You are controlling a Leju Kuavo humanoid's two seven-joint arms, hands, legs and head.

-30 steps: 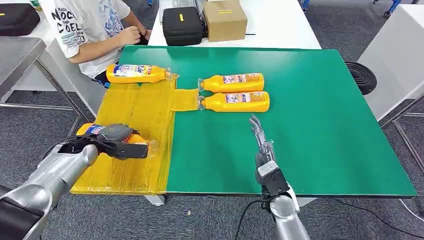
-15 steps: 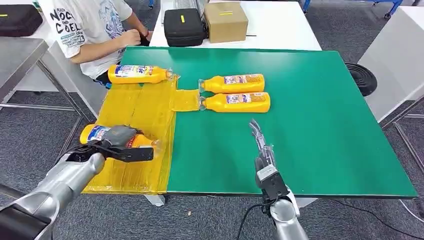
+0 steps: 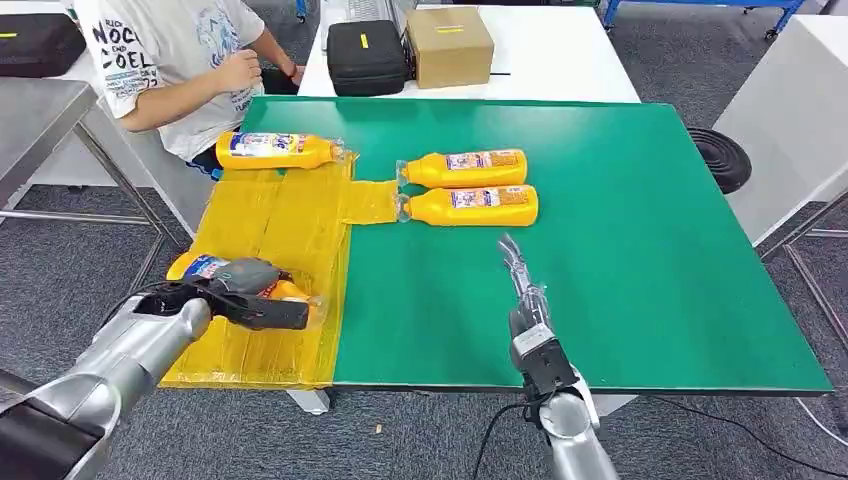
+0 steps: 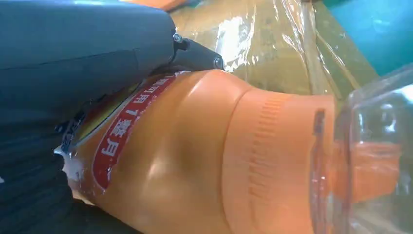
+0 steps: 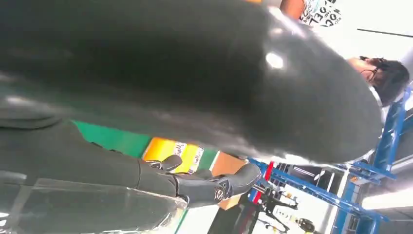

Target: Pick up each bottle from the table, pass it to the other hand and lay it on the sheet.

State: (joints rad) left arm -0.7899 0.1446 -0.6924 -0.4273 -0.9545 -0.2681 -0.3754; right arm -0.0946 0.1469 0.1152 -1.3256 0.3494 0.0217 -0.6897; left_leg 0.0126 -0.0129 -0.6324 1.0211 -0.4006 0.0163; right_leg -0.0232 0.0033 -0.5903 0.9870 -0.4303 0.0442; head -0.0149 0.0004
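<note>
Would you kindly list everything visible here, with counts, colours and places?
bottles: four, orange; two side by side on the green table, one at the sheet's far end, one held over the sheet's near end
sheet: one, yellow, along the table's left side
table: one, green top
black case: one, on the white table behind
cardboard box: one, brown, beside the case
person: one, white shirt, seated far left
left hand: grips a bottle
right hand: fingers straight, over the table
</note>
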